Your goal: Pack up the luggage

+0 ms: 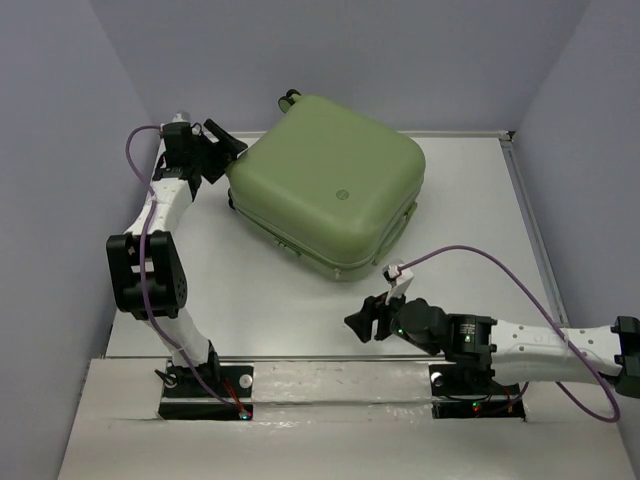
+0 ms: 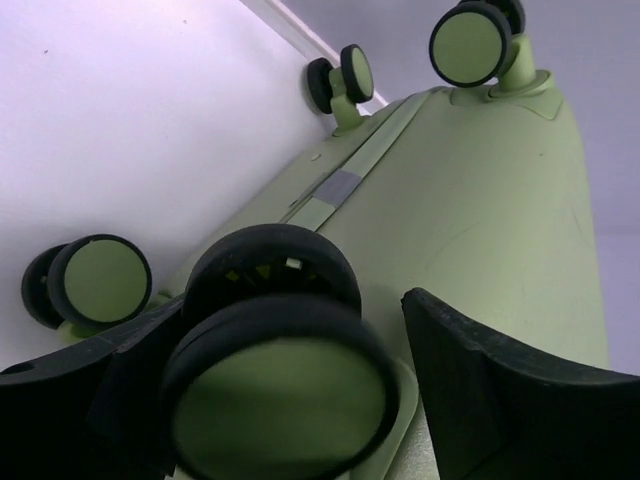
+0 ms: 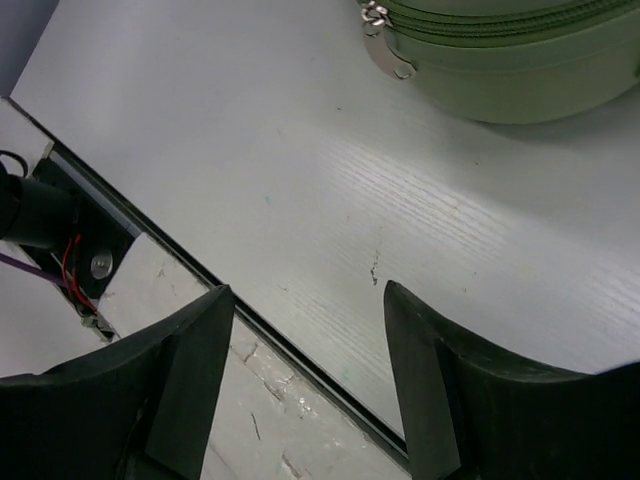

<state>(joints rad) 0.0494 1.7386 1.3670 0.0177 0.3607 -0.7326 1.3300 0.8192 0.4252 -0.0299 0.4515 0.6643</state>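
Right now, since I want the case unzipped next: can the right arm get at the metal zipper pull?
Probably yes. The right gripper is open, and only bare table lies between it and the zipper pull on the luggage.

The luggage (image 1: 325, 185) lies on the table (image 1: 290, 300), toward its far edge.

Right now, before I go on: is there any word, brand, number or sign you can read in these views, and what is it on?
No text is readable in any view.
Round emblem on the luggage shell: a mark is there, but it is too small to read.
Grey patch on the luggage's wheel end: blank.
Metal zipper pull: no lettering visible.
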